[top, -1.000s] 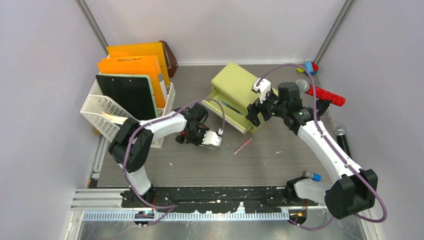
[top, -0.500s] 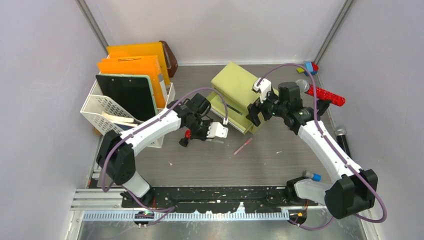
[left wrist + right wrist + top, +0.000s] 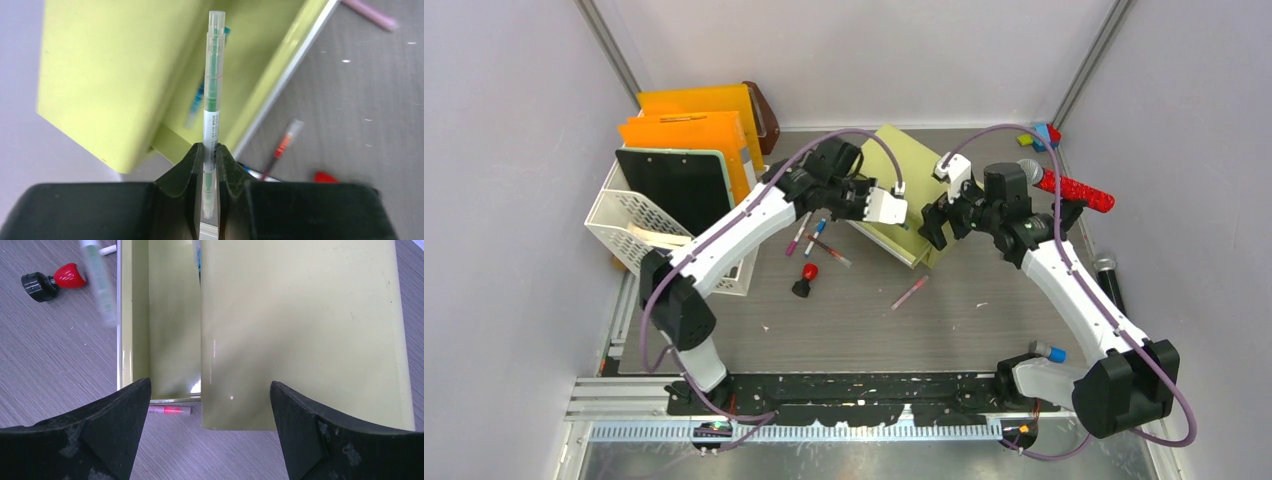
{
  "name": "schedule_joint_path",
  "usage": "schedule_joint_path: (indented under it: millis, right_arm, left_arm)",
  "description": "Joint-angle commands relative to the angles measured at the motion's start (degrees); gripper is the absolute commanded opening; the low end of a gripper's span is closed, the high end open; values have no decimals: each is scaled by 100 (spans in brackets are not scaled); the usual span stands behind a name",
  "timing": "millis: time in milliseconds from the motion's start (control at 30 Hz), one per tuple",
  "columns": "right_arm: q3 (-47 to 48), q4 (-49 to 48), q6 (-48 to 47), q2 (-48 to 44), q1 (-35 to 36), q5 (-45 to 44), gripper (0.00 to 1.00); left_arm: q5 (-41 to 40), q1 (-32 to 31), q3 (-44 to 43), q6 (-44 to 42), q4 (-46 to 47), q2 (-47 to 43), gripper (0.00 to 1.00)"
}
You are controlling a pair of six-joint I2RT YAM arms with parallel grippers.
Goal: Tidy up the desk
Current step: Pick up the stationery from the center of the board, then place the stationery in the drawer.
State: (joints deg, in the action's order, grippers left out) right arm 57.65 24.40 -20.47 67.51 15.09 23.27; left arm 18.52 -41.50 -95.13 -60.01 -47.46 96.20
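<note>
On the desk point(image 3: 944, 320) stands a yellow-green drawer cabinet point(image 3: 892, 160) with its drawer point(image 3: 160, 315) pulled open. My left gripper point(image 3: 210, 150) is shut on a clear pen with a green core point(image 3: 213, 95), which points forward over the drawer; a blue pen point(image 3: 196, 107) lies inside. From above, the left gripper point(image 3: 882, 206) hangs at the cabinet's left front. My right gripper point(image 3: 210, 405) stands wide open at the cabinet's near corner, holding nothing. Loose on the desk lie a pink pen point(image 3: 910, 292), a red-and-black stamp point(image 3: 805, 279) and three more pens point(image 3: 812, 236).
A white file basket point(image 3: 624, 215) with orange folders and a black clipboard stands at the left. A red glittery microphone point(image 3: 1074, 187), a black microphone point(image 3: 1109, 280) and small coloured blocks point(image 3: 1044, 133) lie along the right wall. A black perforated rail point(image 3: 854, 385) runs along the near edge.
My left arm has risen from beside the red stamp and swung away to the right up to the open drawer, with the green pen in its jaws. The right arm has stayed still.
</note>
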Motion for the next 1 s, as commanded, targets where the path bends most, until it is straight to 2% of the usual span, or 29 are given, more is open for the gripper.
schedule_joint_path:
  millis: [0, 167, 300, 467, 567, 667, 833, 933, 967]
  right_arm:
    - [136, 202, 200, -63, -101, -175, 95]
    - [166, 188, 290, -195, -248, -217, 95]
    - [206, 222, 270, -426, -338, -228, 95]
    - [460, 810, -103, -724, -349, -256, 97]
    - [488, 1201, -478, -1064, -349, -253, 98]
    - [504, 2008, -970, -1316, -349, 31, 99]
    - [405, 3197, -1843, -1492, -260, 971, 95]
    - [280, 3366, -2173, -1455, 88, 970, 94]
    - [229, 3364, -2264, -1422, 419, 783, 93]
  left_arm:
    - [-336, -14, -840, -678, -209, 655, 3]
    - [-581, -68, -1178, -1049, -304, 1072, 12]
    - [-617, -87, -1032, -1101, -135, 1049, 18]
    - [-893, -96, -776, -958, 326, 897, 43]
    - [-1021, -102, -677, -738, 604, 750, 57]
    - [-1175, -104, -661, -443, 753, 595, 72]
    - [-1764, -104, -257, 505, 1150, -36, 82]
    - [-2086, -89, 312, 1210, 1406, -585, 90]
    - [-2154, -75, 499, 1422, 1469, -759, 93]
